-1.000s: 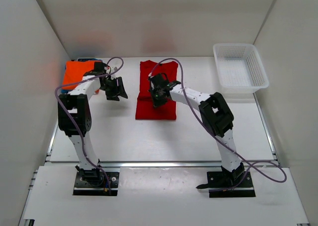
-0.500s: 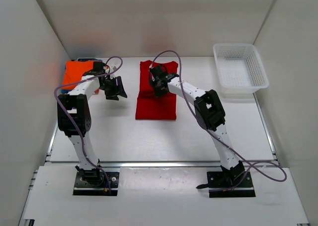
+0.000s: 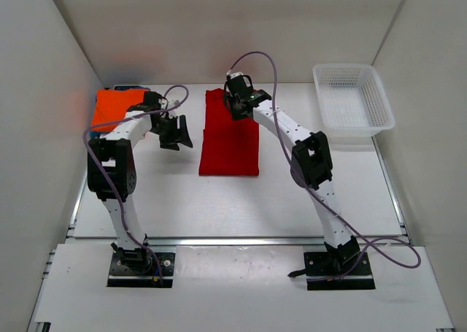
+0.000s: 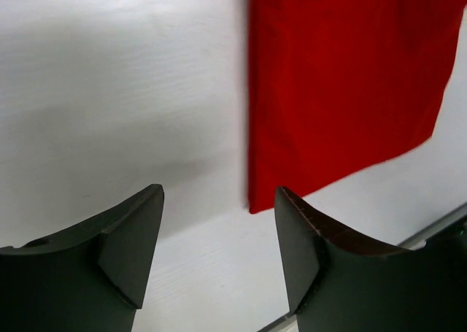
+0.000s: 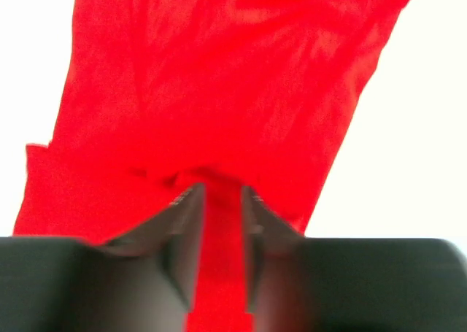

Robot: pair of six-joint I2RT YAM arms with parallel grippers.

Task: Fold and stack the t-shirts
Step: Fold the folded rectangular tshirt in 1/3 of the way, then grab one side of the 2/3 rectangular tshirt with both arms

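Observation:
The deep red t-shirt (image 3: 230, 146) lies folded into a long strip at the middle of the table. My right gripper (image 3: 238, 104) is low over its far end. In the right wrist view the gripper (image 5: 221, 190) has its jaws parted by a narrow gap, with the red cloth (image 5: 219, 91) showing between and beyond the tips. My left gripper (image 3: 176, 132) hovers open over bare table just left of the shirt. The left wrist view shows it (image 4: 219, 193) empty, close to a corner of the red shirt (image 4: 343, 84). The orange t-shirt (image 3: 117, 107) lies folded at the far left.
A white lattice basket (image 3: 319, 91) stands at the far right of the table. White walls close in the left, right and back. Each arm trails a purple cable.
My right gripper has travelled from the middle of the red shirt to its far end, and its jaws have parted slightly. My left gripper has shifted a little to the right.

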